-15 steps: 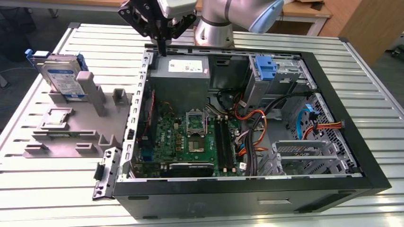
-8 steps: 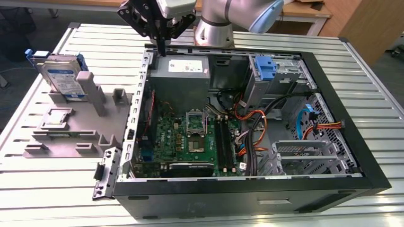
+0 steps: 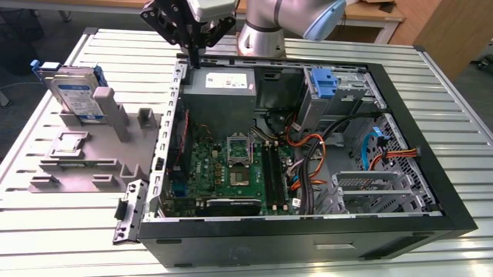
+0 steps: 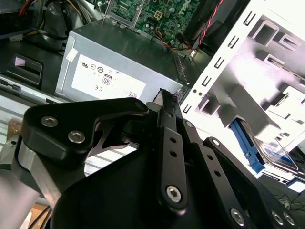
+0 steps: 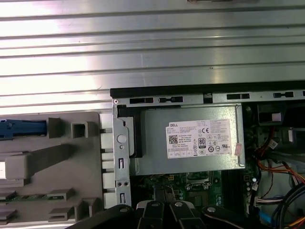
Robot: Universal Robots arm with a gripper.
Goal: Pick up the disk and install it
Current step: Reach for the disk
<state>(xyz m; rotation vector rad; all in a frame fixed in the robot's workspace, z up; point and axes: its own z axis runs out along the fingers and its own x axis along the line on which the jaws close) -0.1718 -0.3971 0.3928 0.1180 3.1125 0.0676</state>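
Ribbed metal worktop [image 3: 69,231] carries everything. Black PC case [image 3: 308,236] lies on its side on it, open side up, taking the middle and the exterior view's right.

Grey fixture block [image 3: 85,156] sits on the worktop just beside the case, on the exterior view's left.

Silver power-supply box [image 3: 219,92] is in the far-left corner of the case, white label up; same box in the first wrist view [image 5: 190,143] and the second wrist view [image 4: 109,67]. Green motherboard [image 3: 231,167] lies flat on the case floor, nearer than the box.

My hand [image 3: 194,57] hangs over the far-left corner of the case, pointing down, tips just above the case's far-left edge beside the power-supply box. Fingers look together, nothing between them. Can't tell if the tips touch the frame. Hand tip in the first wrist view [image 5: 164,207].

Disk [image 3: 77,95] is not in the case. It stands on edge in a slot at the far end of the fixture, blue-and-white label facing the near side, blue rail on top. Well apart from my hand, on the exterior view's left of it. In the second wrist view its blue rail shows beyond the case's perforated frame [image 4: 244,138].

Bare blue bracket [image 3: 325,86] sits in the far-right drive bay of the case.
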